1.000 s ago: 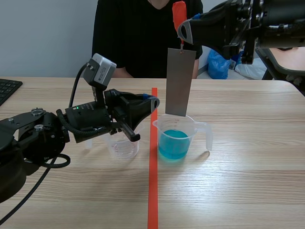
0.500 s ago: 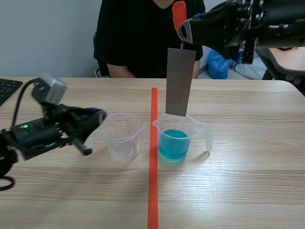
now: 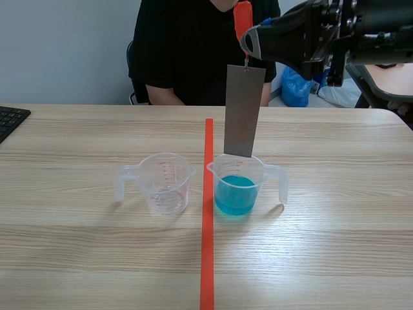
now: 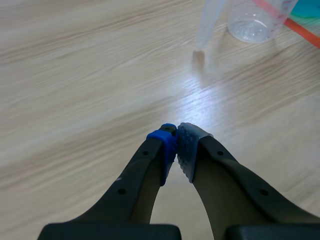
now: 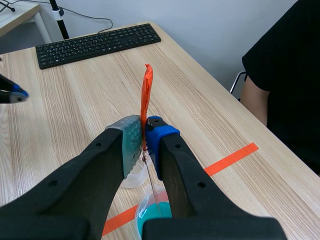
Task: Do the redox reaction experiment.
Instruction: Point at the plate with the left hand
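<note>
Hanging plate (image 3: 244,111) blocks the blue cup (image 3: 235,189) from above; clear cup (image 3: 166,186) stands accessible.

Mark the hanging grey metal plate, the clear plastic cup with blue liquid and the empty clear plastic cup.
Grey metal plate (image 3: 244,110), scene view, middle of its face.
Clear plastic cup with blue liquid (image 3: 237,170), scene view, front wall.
Empty clear plastic cup (image 3: 166,184), scene view, front wall.
</note>
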{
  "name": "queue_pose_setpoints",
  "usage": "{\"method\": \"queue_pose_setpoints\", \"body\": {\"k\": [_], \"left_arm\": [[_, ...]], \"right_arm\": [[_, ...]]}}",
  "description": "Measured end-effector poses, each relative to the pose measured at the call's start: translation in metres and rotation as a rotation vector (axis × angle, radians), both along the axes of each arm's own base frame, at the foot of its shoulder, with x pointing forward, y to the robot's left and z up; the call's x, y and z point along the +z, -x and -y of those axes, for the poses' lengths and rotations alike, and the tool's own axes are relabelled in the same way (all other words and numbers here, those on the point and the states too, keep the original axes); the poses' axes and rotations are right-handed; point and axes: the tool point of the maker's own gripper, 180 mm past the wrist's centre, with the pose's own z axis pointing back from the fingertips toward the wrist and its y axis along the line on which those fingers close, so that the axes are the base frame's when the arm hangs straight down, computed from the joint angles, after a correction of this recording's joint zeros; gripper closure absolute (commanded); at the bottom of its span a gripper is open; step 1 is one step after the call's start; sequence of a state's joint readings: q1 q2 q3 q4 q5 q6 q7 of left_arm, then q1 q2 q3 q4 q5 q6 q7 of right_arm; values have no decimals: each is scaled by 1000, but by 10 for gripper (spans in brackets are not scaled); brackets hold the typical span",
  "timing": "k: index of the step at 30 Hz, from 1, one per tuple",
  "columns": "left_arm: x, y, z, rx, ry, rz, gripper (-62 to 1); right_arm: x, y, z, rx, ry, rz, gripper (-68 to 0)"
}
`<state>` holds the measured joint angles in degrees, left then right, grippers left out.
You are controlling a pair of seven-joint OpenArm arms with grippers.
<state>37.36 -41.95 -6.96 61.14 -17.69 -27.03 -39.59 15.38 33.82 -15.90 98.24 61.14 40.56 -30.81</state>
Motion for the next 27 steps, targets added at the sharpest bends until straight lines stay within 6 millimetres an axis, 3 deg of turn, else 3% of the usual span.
{"method": "queue_pose_setpoints", "body": {"k": [9,14,21,27], "left_arm": [[11,105,-15,57,-107,-16,-40],[-1,144,0,34,-215,-36,-40],[-27,172,37,-85,-262,-109,-40],[-28,161,39,-108,-276,-84,-41]], "right_arm": [[0,0,0,0,0,0,-15],[0,0,0,0,0,0,-15],[0,0,0,0,0,0,-15],[0,0,0,0,1,0,-15]]}}
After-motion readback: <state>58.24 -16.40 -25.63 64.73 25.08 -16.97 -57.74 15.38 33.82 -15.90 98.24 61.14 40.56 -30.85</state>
